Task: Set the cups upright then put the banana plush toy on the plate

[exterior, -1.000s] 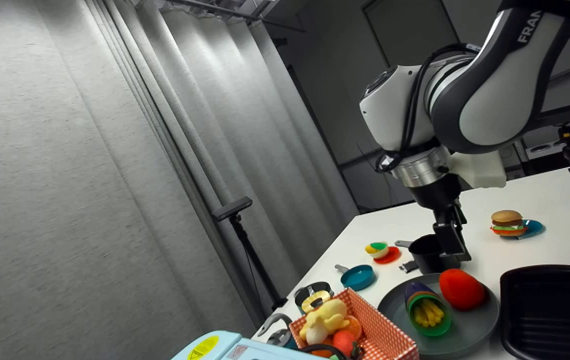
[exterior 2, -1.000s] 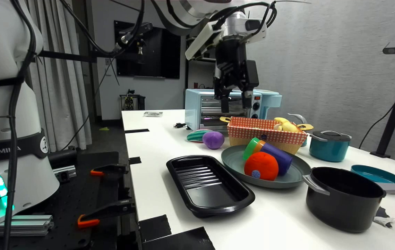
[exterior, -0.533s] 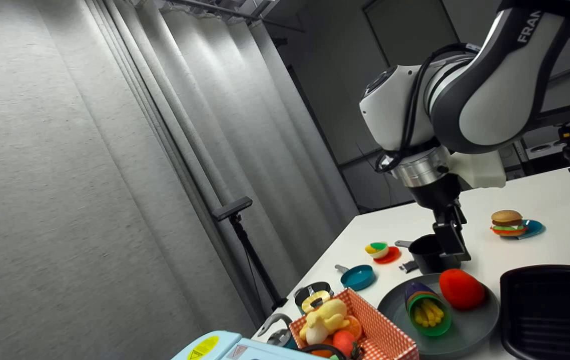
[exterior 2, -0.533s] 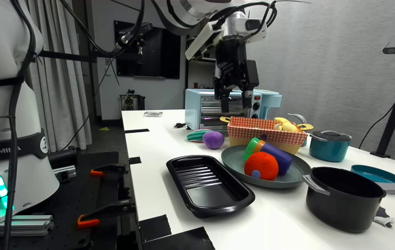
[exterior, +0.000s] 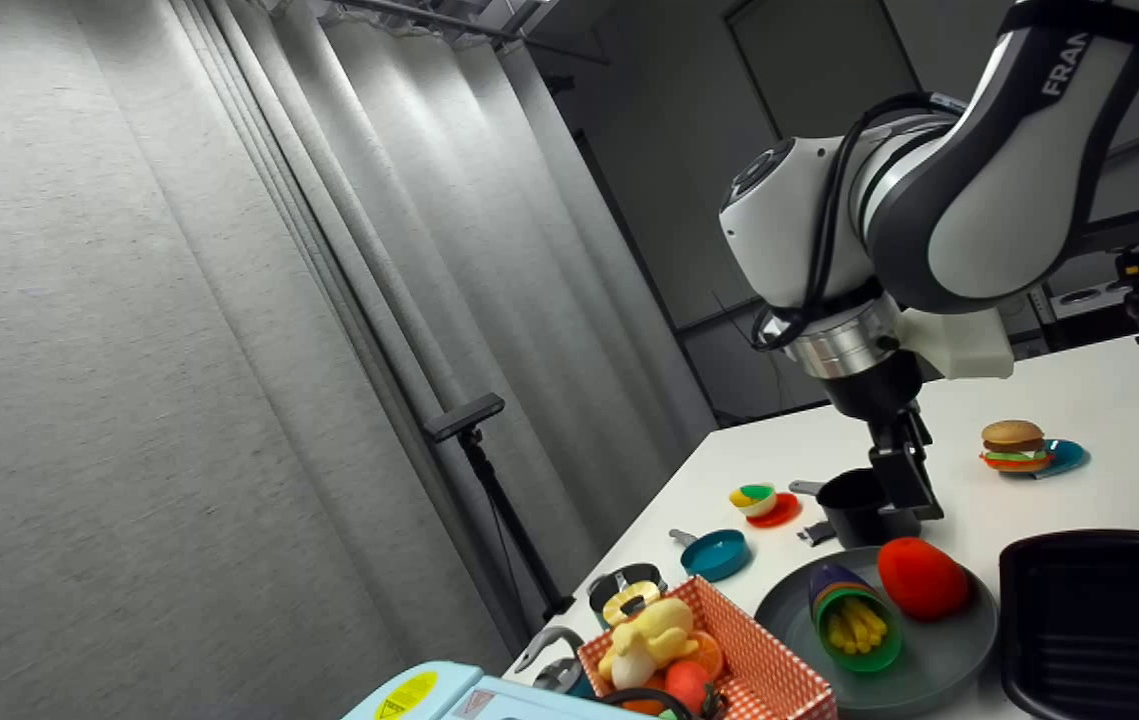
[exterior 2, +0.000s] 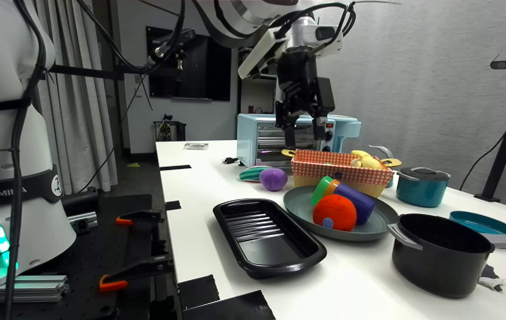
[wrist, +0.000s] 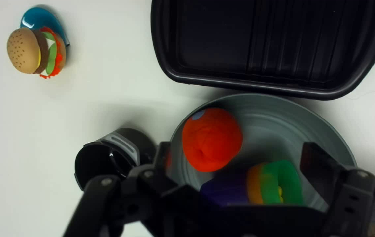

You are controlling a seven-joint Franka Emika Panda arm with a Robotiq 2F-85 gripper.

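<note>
Purple, orange and green cups [exterior 2: 346, 192] lie nested on their side in a gray dish [wrist: 273, 135], just beside a round red toy [wrist: 212, 140], while the yellow plush [exterior: 664, 630], likely the banana, rests in the checked basket [exterior 2: 319, 168]. Your gripper [exterior 2: 304, 134] hangs well above, spread wide with nothing in its grasp, so setting the cups upright looks to be the step in hand. Next, you probably need to lower around the cups, keeping clear of the round red toy, then grip them and tip them upright.
</note>
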